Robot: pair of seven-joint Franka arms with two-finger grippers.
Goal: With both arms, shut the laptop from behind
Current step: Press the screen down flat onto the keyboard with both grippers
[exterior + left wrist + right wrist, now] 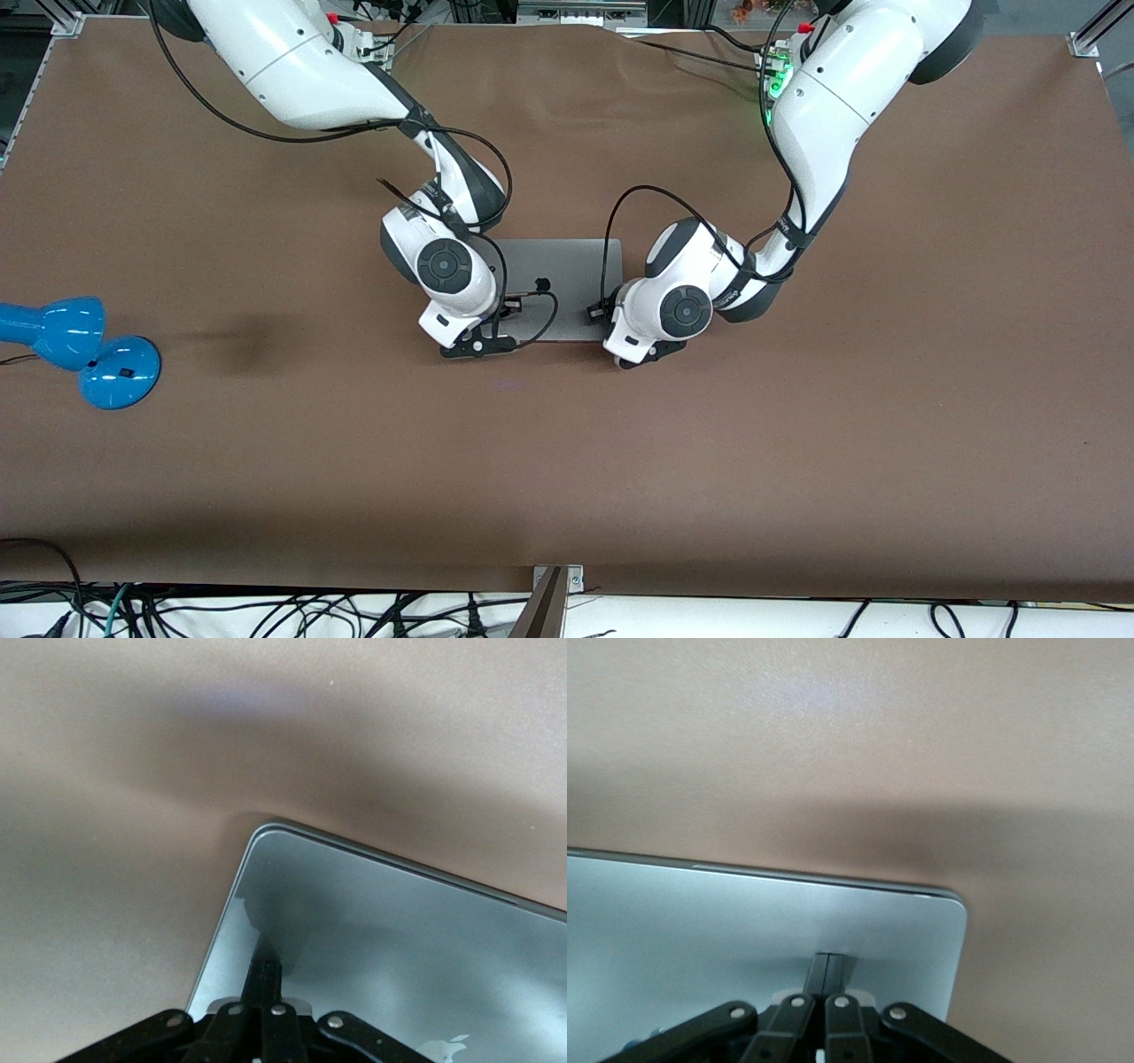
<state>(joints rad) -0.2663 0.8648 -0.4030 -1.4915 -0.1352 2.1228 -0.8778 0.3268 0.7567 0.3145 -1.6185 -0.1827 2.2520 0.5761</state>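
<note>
The grey laptop point(567, 275) lies mid-table with its lid down flat and the keyboard hidden. My left gripper point(633, 341) is shut and empty. Its fingertips point(266, 967) rest on the lid point(399, 939) near the corner toward the left arm's end, with the apple logo point(452, 1050) beside them. My right gripper point(483, 332) is shut and empty. Its fingertips point(831, 962) rest on the lid point(700, 921) near the corner toward the right arm's end. Both hands sit over the lid's edge nearer the front camera.
A blue desk lamp point(80, 350) lies on the brown table point(797, 443) at the right arm's end. Black cables loop from both wrists over the laptop lid.
</note>
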